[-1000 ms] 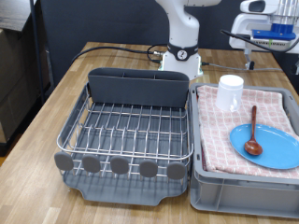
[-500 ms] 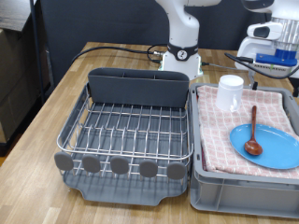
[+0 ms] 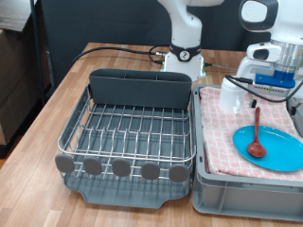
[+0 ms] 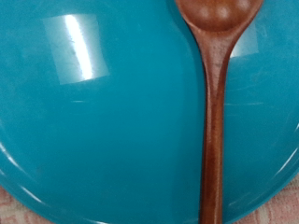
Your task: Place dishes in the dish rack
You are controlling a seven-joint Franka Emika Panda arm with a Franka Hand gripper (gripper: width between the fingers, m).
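Observation:
The light-blue plate (image 3: 277, 151) lies on the pink checked cloth in the grey crate (image 3: 244, 197) at the exterior view's right. The reddish-brown wooden spoon (image 3: 256, 138) lies on the plate. The white cup (image 3: 233, 93) stands upside down on the cloth behind them. My gripper (image 3: 269, 83) hangs above the plate and spoon, beside the cup, and touches nothing. The wrist view shows the plate (image 4: 103, 121) and the spoon (image 4: 215, 103) close below, with no fingers in it. The dish rack (image 3: 133, 132), a silver wire grid in a dark grey tray, stands empty at the exterior view's left.
The rack's tall grey utensil trough (image 3: 140, 90) stands along its far side, and round grey tabs (image 3: 121, 168) line its near edge. The arm's white base (image 3: 185, 57) stands behind the rack on the wooden table (image 3: 57, 104). Black cables run behind.
My gripper has come down from the exterior view's top right towards the crate and now hangs lower over the plate and spoon. The dishes have not moved.

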